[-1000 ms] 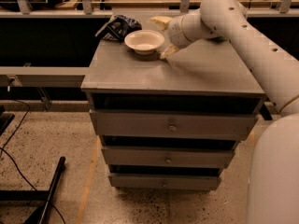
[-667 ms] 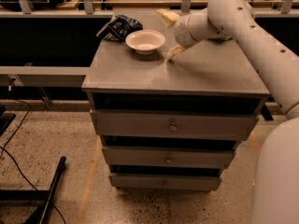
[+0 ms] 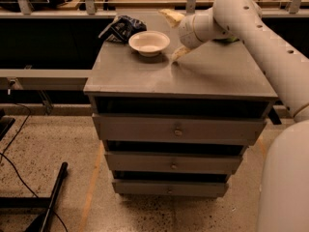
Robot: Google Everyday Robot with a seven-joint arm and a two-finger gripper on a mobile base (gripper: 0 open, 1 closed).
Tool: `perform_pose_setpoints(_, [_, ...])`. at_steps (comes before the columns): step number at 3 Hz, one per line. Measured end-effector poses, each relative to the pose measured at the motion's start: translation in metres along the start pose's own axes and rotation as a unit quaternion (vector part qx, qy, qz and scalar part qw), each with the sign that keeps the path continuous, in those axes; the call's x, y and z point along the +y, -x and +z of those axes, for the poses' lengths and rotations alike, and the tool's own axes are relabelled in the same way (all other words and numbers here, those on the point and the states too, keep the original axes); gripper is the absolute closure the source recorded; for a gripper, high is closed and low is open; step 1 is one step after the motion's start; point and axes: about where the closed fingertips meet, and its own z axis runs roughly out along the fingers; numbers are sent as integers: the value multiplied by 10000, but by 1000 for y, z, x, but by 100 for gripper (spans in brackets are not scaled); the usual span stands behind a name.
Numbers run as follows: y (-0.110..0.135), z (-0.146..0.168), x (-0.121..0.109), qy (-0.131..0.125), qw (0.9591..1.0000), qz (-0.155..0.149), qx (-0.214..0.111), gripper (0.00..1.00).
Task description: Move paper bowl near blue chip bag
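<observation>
My gripper (image 3: 170, 36) hangs just right of the paper bowl (image 3: 149, 42), low over the top of the gray drawer cabinet (image 3: 207, 76). Fingers are spread wide w/ nothing btwn them: one finger (image 3: 169, 16) points up past the bowl's far-right side, the other angles down at the bowl's near-right, tip about at the surface. Neither touches the bowl, far as I can tell. The bowl sits upright & empty. The blue chip bag (image 3: 123, 27) lies crumpled just behind & left of the bowl, v. close; can't tell if rim & bag touch. My arm (image 3: 251, 28) reaches in from the bowl's right. Three drawer fronts (image 3: 177, 131) sit below the bowl.
</observation>
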Motion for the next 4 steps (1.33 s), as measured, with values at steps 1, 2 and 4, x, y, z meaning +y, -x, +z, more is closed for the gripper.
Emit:
perform_pose_setpoints(1, [0,0,0,-1,10000,0,0,17])
perform_pose_setpoints(2, [0,0,-1,-1,10000,1,0,32])
perform_pose_setpoints(4, [-39,-78,-42,-1171,9911,427,475,21])
